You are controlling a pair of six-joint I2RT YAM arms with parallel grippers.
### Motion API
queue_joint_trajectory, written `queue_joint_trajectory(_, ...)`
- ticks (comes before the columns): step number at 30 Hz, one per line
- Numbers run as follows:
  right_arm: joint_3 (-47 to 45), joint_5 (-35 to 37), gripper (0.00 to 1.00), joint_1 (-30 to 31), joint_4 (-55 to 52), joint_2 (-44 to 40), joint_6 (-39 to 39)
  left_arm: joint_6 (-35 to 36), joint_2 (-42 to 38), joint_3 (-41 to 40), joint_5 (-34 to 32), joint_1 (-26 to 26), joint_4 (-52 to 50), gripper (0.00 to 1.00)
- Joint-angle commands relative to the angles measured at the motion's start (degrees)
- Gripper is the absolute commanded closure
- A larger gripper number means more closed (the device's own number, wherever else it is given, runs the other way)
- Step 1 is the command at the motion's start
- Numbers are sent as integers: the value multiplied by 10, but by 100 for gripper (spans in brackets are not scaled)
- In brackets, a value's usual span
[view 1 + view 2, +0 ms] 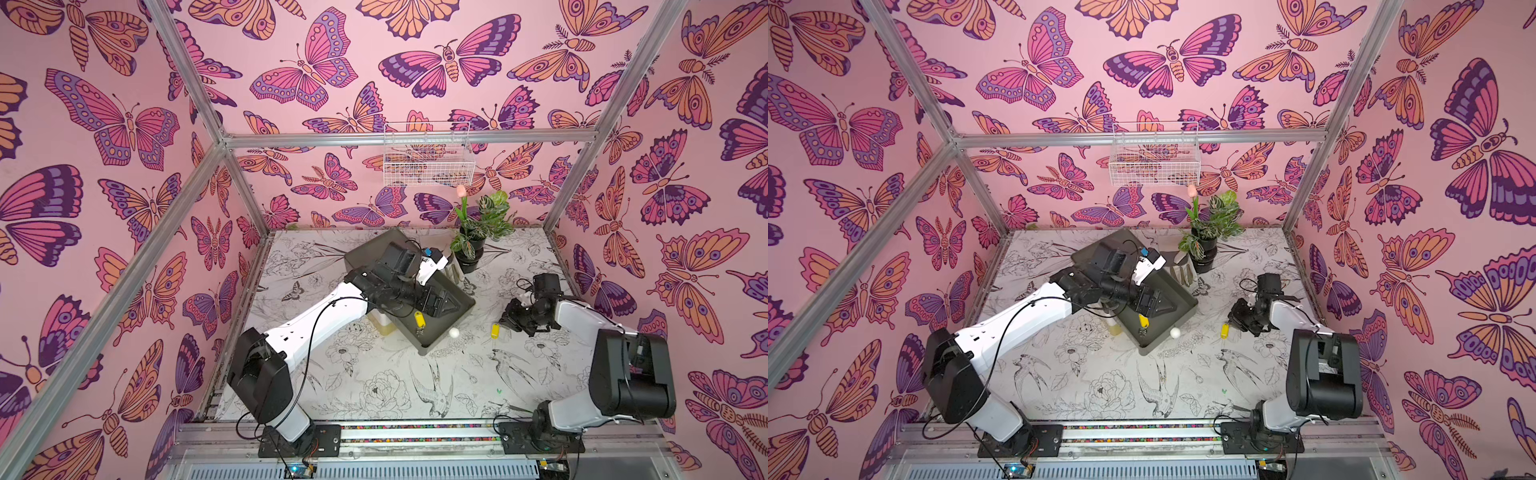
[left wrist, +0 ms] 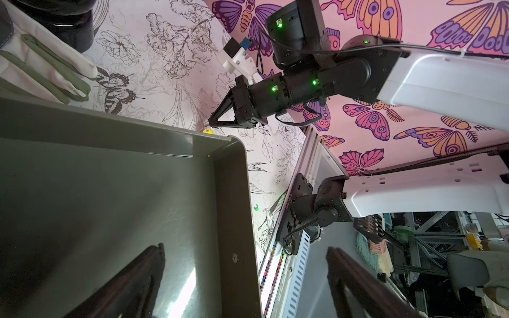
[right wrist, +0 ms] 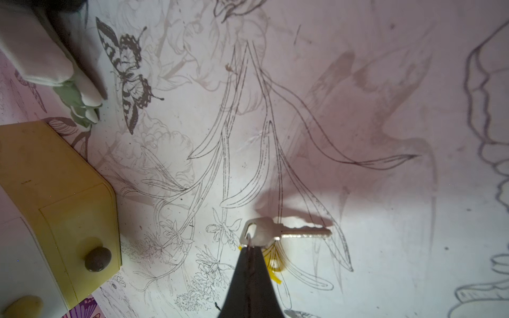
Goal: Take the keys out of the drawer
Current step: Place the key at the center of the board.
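From the left, the left arm (image 1: 316, 320) reached over an open dark green drawer (image 1: 434, 330) above the flower-printed worktop (image 1: 374, 386). We saw the left fingers (image 2: 132, 280) spread wide above the drawer's front end. One of the keys (image 1: 419, 319), with a yellow tag, lay inside the drawer near its front wall, close to a white knob (image 1: 454, 332). Further right, outside the drawer, a second key (image 3: 286, 232), silver with a yellow tag, showed against the worktop. The right fingers (image 3: 249, 275) were pressed together, their tip at this key's ring; we could not tell whether they pinched it.
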Motion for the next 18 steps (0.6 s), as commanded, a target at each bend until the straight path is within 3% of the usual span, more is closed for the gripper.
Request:
queue_joint_trajectory(1, 7, -12, 100, -6, 10, 18, -8, 15, -6, 3, -5, -3, -9, 3)
queue_joint_trajectory(18, 63, -32, 100, -7, 35, 96, 14, 28, -3, 10, -8, -4, -22, 2)
